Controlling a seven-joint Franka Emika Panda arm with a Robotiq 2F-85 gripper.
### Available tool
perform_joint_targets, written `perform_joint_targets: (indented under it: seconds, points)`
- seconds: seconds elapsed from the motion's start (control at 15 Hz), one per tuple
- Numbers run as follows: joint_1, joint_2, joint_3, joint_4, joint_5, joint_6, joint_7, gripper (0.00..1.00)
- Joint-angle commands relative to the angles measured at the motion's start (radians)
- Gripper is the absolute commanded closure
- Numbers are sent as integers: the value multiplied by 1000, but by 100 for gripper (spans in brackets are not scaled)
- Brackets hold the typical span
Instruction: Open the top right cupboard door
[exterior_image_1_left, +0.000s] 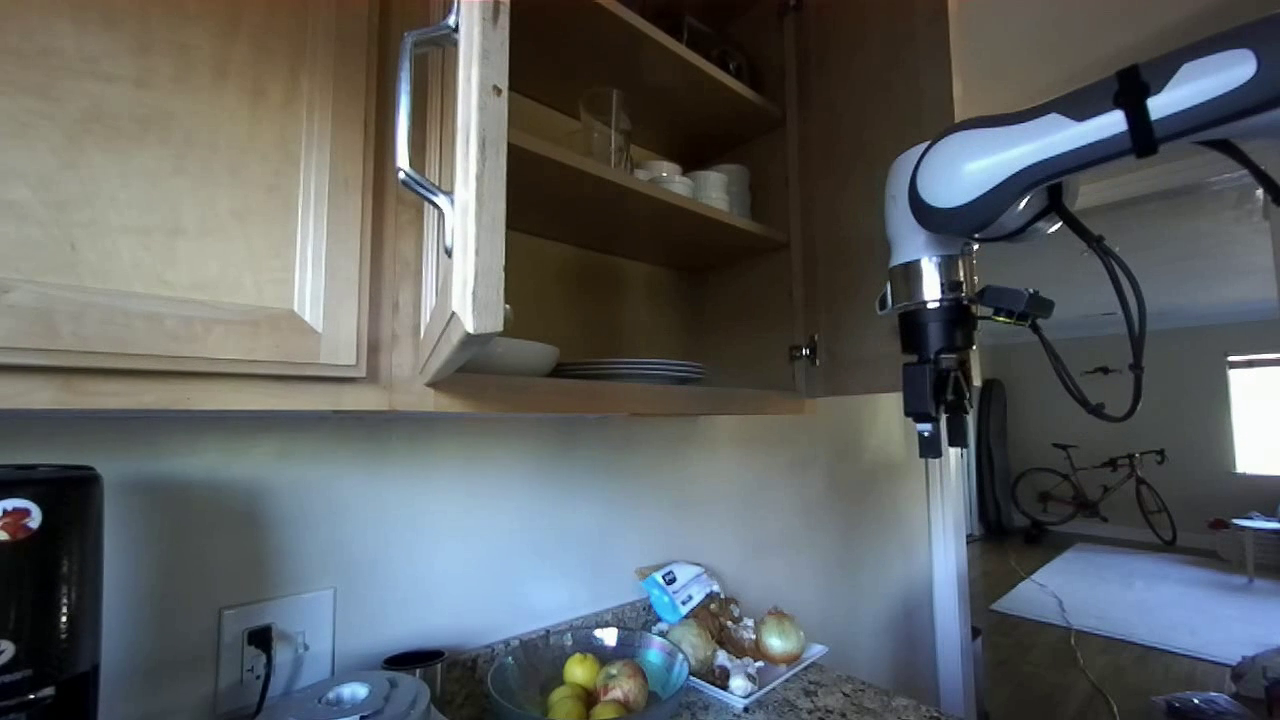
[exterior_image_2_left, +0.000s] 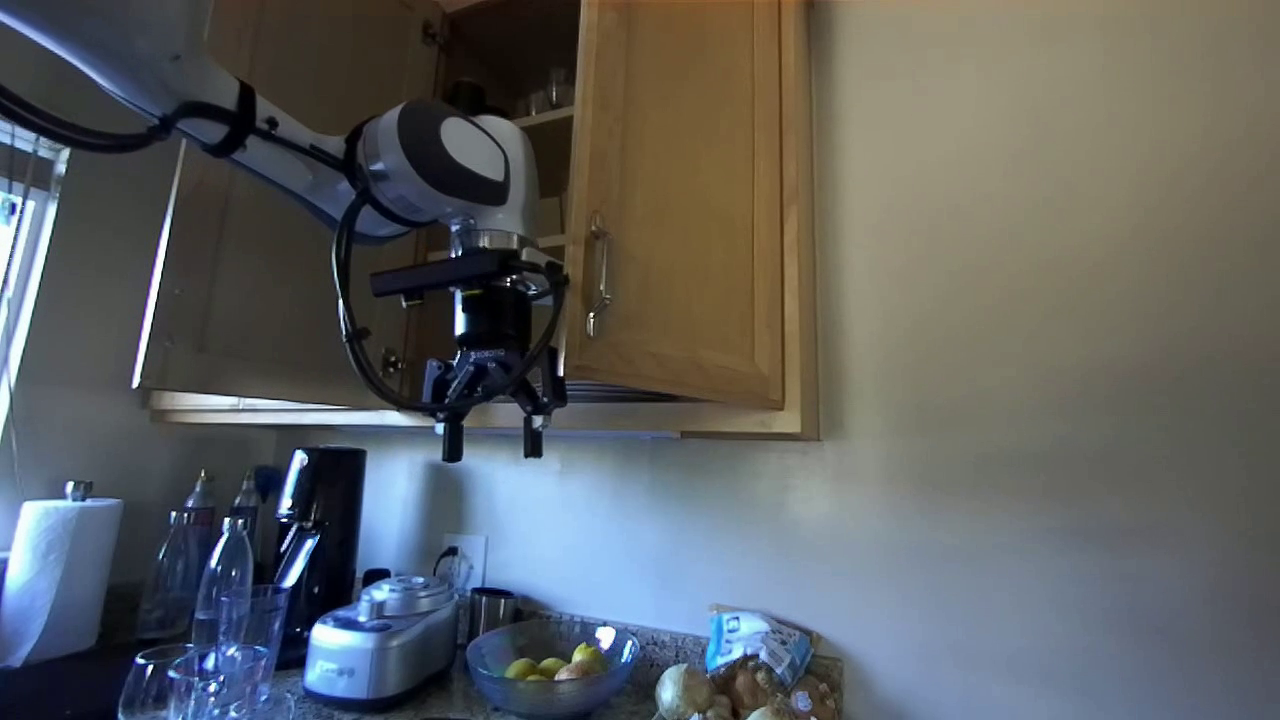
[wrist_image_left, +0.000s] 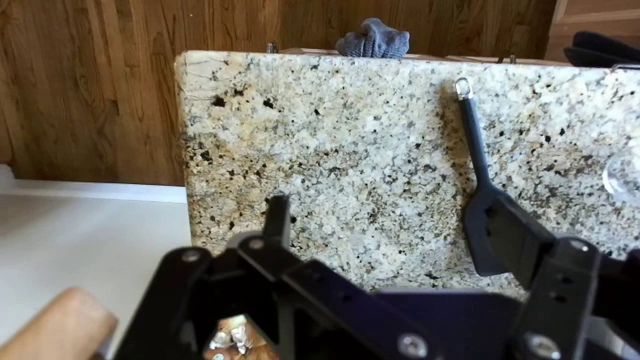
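The top right cupboard door is narrow light oak and stands open. Its inner face (exterior_image_1_left: 875, 200) shows in an exterior view; its outer face (exterior_image_2_left: 695, 180) and silver pull (exterior_image_2_left: 600, 275), near the lower corner, show in an exterior view. My gripper (exterior_image_1_left: 943, 442) hangs pointing down, beside the door's free edge. In an exterior view the gripper (exterior_image_2_left: 493, 442) appears left of the pull and lower than it, apart from it. In the wrist view the fingers (wrist_image_left: 397, 225) are wide apart with nothing between them. A blurred light-wood corner (wrist_image_left: 60, 325) shows lower left there; I cannot tell whose.
The neighbouring door with a long bar handle (exterior_image_1_left: 425, 130) also stands open. A wide framed-panel door (exterior_image_1_left: 170, 170) is shut. Shelves hold plates (exterior_image_1_left: 630, 370) and cups. Below are a fruit bowl (exterior_image_2_left: 550, 665), onions (exterior_image_2_left: 685, 690), an appliance (exterior_image_2_left: 380, 645), glasses (exterior_image_2_left: 215, 675) and a spatula (wrist_image_left: 475, 145).
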Motion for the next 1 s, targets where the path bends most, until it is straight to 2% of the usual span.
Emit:
perform_joint_targets:
  seconds: [0.0, 0.53, 0.67, 0.93]
  points:
    - [-43, -11, -11, 14, 13, -24, 67, 0]
    - [-144, -3, -49, -9, 7, -12, 206, 0]
    - [-137, -7, -29, -39, 8, -7, 223, 0]
    - [-75, -20, 33, -92, 46, -20, 192, 0]
